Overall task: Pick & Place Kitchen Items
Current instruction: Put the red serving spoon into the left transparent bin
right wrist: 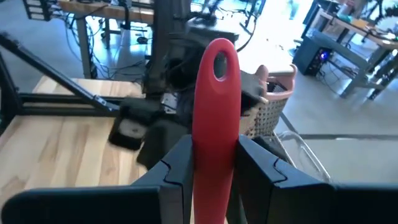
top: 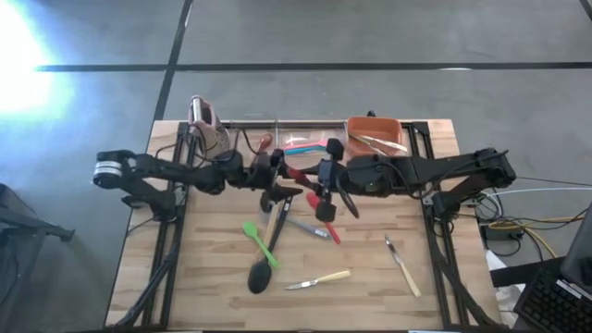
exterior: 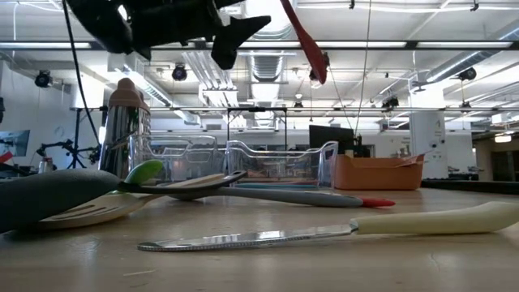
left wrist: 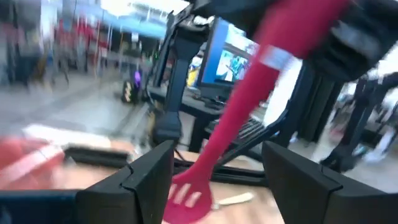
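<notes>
i'm holding the red spatula (right wrist: 214, 118) aloft over mid-worktop, right gripper (top: 326, 176) fingers clamped on its handle, for a handover; left gripper (top: 275, 173) fingers are waiting spread wide, empty.

Red spatula (right wrist: 214, 124) blade beneath right hand (right wrist: 211, 168)

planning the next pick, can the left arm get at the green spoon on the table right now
Probably yes. The left gripper is open and empty, and the green spoon lies uncovered on the table just in front of it. The right gripper, holding the red spatula, sits close beside the left one.
</notes>
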